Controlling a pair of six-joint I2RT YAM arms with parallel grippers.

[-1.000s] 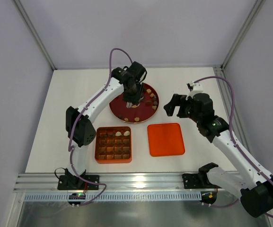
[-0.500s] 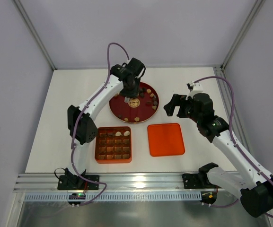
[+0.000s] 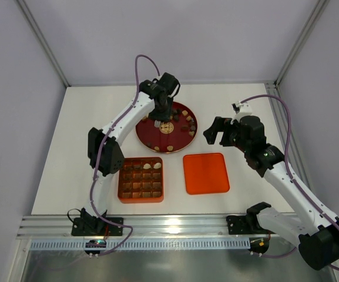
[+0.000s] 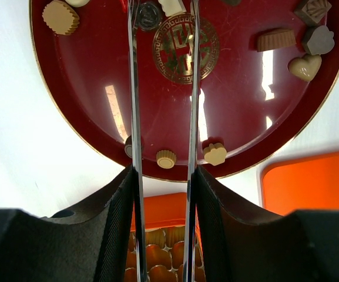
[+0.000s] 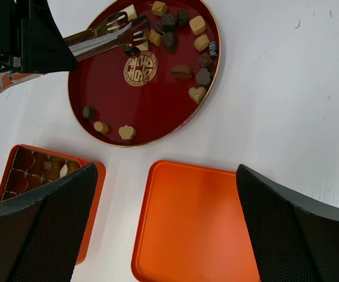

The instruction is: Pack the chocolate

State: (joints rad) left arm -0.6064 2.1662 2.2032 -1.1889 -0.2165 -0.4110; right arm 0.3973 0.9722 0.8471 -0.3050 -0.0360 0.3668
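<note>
Over the red plate (image 4: pixel 87 100), at the far middle of the surface (image 3: pixel 69 147): the left gripper (image 4: pixel 163 179), fingers (image 4: pixel 119 223) clamped narrow on a pair of thin metal tongs (image 4: pixel 133 106), blades reaching toward the plate's far side. At the blade tips, a cream piece and a dark round one; impossible to tell whether either is pinched. To the right, the right gripper (image 5: pixel 164 167), fingers spread wide and holding nothing, hanging above the gap between the plate and the flat orange lid (image 3: pixel 205 173).

As for the chocolate (image 5: pixel 180 71): mostly loose on the plate, clustered along the far and right rim, with three pieces by the near rim; some already sitting in cells of the orange gridded box (image 3: pixel 120 180), just near-left of the plate.

Judged light, hard and smooth, so likely to skid on the glossy plate and slip from steel blades; probably easy to scuff or chip under a hard squeeze. Best taken across the flat side walls, low on the piece, with a gentle pinch; heart and scalloped shapes across the widest part.
</note>
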